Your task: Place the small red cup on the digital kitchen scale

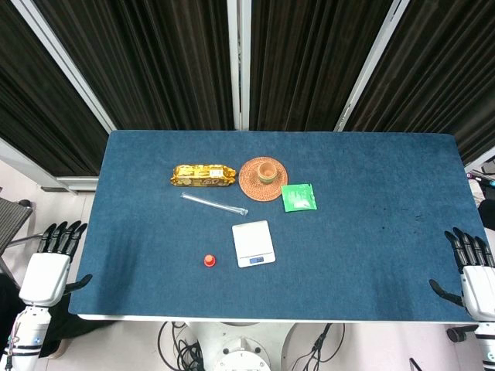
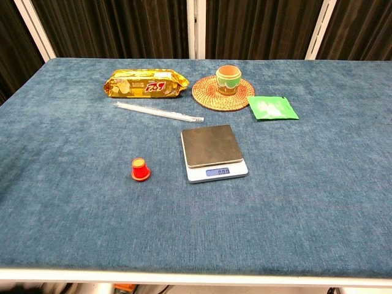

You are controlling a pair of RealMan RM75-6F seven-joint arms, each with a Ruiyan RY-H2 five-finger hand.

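Head view alone shows us both hands, the left hand [image 1: 48, 267] at the frame's lower left and the right hand [image 1: 473, 274] at lower right, each at an end of the table [image 1: 371, 255], empty, fingers spread. Chest view lets us read 0.00 on the digital kitchen scale [image 2: 213, 152]; the small red cup [image 2: 141, 170] sits upside down left of it, apart, bare cloth around.

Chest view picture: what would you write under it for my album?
A small red cup sits on the blue table, left of the empty digital kitchen scale.
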